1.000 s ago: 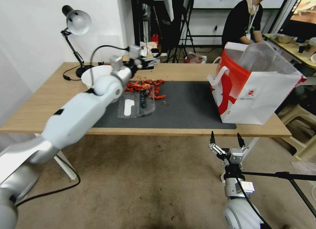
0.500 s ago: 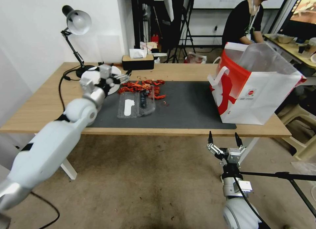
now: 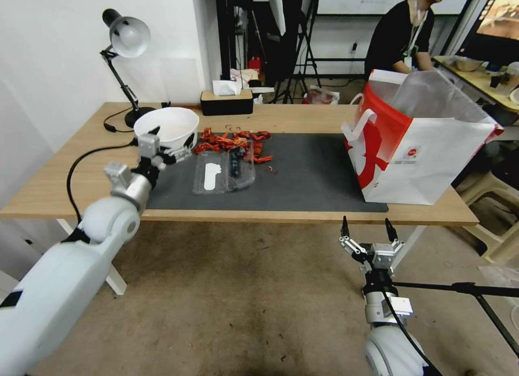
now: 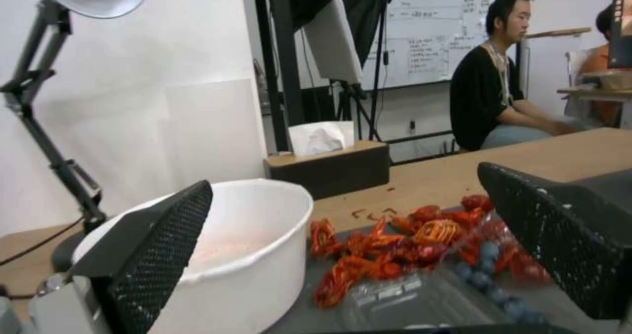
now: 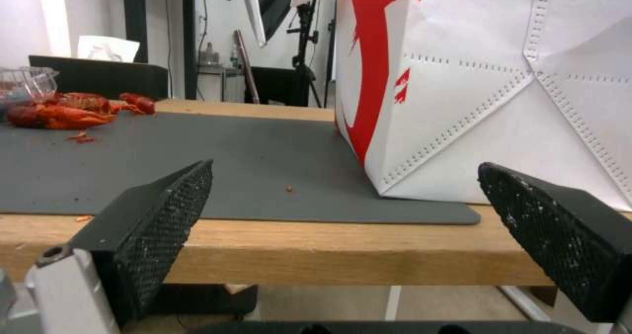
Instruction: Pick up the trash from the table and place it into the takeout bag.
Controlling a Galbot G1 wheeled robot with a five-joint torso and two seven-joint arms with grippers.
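The left hand (image 3: 172, 142) hovers wide open and empty beside the white bowl (image 3: 166, 125) at the bench's (image 3: 65, 170) left, while the right hand (image 3: 366, 232) waits open below the near edge.

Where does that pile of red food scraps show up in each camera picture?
Head view: red scraps at the mat's far edge, right of the white bowl.
Left wrist view: scraps between the pincer fingers, beside the bowl.
Right wrist view: scraps far off.
Shared landmark: tissue box.

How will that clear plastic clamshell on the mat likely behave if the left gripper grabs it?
The clear plastic clamshell looks thin, so it will probably flex under the open left gripper. It lies open, so it may hinge or spill its dark berries. Probably light, likely sliding on the mat.
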